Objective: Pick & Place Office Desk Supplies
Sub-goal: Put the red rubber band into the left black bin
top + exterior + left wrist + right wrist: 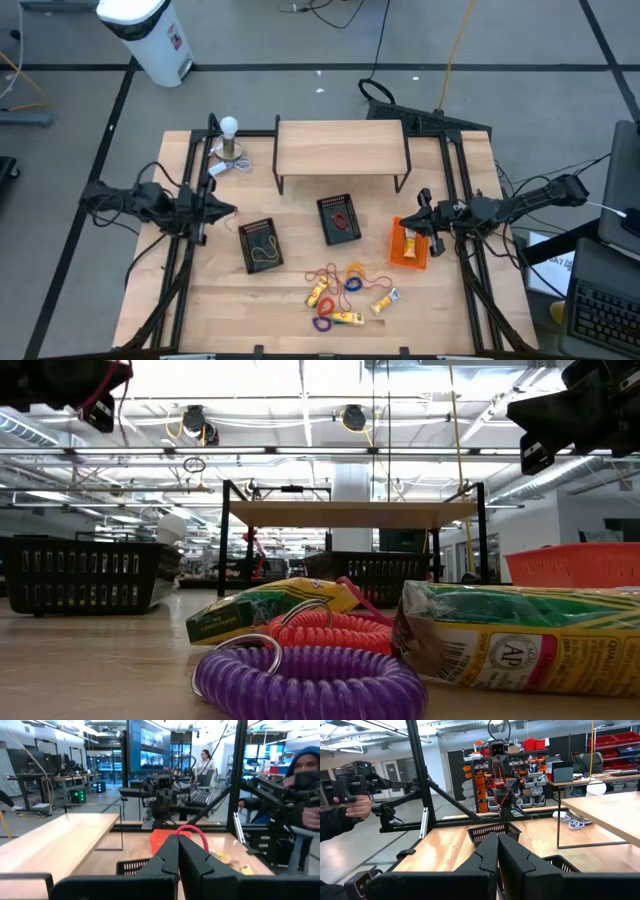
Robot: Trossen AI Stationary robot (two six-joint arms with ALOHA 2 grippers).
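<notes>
Coiled elastic loops (pixel 340 283) and yellow packets (pixel 349 318) scattered loose at table's near edge. Left gripper (pixel 228 211) pinched together, holding a red loop, beside black mesh basket (pixel 260 244). Right gripper (pixel 414 222) likewise closed, above orange bin (pixel 404 258).

Landmark: wooden table (pixel 220 300), light planks inside a black frame.
Floor: grey concrete around the table, marked with dark lines.
Bin: white waste bin (pixel 150 35) on the floor beyond the table's far left corner.
Cables: black and yellow leads (pixel 450 50) trailing on the floor behind the table.
Ceiling: pipes and bright strip lights (pixel 300 425) above the table.
</notes>
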